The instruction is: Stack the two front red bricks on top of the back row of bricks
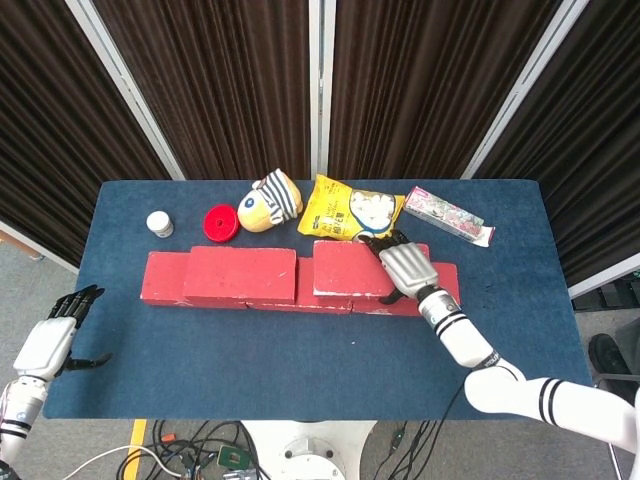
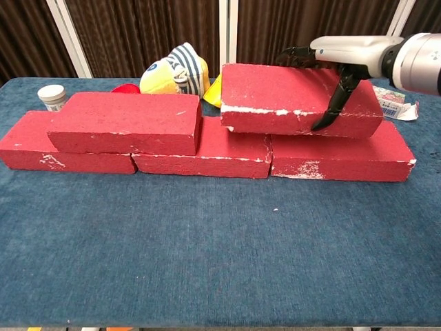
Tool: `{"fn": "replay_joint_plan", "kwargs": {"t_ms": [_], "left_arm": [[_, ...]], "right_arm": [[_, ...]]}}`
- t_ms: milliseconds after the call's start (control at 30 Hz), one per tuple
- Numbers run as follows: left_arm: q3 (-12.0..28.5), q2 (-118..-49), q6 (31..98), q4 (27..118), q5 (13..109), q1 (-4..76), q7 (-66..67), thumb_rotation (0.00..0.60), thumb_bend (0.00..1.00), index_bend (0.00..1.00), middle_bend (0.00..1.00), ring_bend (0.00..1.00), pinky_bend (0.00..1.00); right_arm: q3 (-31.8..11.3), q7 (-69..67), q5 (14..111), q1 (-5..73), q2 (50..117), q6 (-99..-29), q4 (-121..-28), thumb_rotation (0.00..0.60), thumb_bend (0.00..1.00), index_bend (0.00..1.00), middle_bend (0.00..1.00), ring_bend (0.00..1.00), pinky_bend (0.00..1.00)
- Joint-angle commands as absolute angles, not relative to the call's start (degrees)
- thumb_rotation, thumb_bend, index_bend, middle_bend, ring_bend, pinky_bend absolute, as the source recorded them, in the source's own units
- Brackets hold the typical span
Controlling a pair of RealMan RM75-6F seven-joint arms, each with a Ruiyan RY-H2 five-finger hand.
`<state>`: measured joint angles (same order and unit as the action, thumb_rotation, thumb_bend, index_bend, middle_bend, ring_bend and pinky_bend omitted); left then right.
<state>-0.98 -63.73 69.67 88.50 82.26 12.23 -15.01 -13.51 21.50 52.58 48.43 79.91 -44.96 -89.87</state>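
My right hand point(image 1: 405, 267) point(image 2: 335, 58) grips a red brick point(image 1: 350, 269) point(image 2: 289, 100) from above, thumb down its front face. That brick sits over the back row of red bricks point(image 1: 300, 287) point(image 2: 207, 155), spanning the middle and right ones; whether it rests fully on them I cannot tell. Another red brick point(image 1: 240, 274) point(image 2: 125, 123) lies stacked on the row's left part. My left hand point(image 1: 52, 340) hangs off the table's left front corner, fingers apart, holding nothing.
Behind the row lie a white jar point(image 1: 159, 224) point(image 2: 52, 96), a red lid point(image 1: 221, 223), a striped plush toy point(image 1: 268, 200) point(image 2: 173, 69), a yellow snack bag point(image 1: 352, 213) and a toothpaste box point(image 1: 450, 216) point(image 2: 389, 100). Blue cloth point(image 1: 300, 360) covers the table.
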Motion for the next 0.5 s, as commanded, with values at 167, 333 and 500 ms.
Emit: {"fn": "replay_joint_plan", "kwargs": {"t_ms": [167, 333, 500], "left_arm": [[-1.34, -63.53, 68.64, 87.90, 82.89, 12.44, -17.59, 0.600, 0.13, 0.00, 0.00, 0.00, 0.00], [-1.53, -63.44, 67.18, 86.76, 83.08, 12.92, -20.49, 0.600, 0.13, 0.00, 0.00, 0.00, 0.00], [-1.72, -63.77, 66.68, 85.82, 83.42, 13.04, -22.14, 0.600, 0.13, 0.00, 0.00, 0.00, 0.00]], "right_arm": [[-12.33, 25.03, 45.72, 51.78, 81.62, -44.07, -88.99, 0.600, 0.06, 0.00, 0.28, 0.15, 0.00], [-11.96, 25.91, 41.90, 54.60, 81.59, -41.74, -88.83, 0.600, 0.06, 0.00, 0.28, 0.15, 0.00], [-11.16, 26.48, 39.37, 56.50, 82.14, -41.56, -87.90, 0.600, 0.06, 0.00, 0.28, 0.15, 0.00]]}}
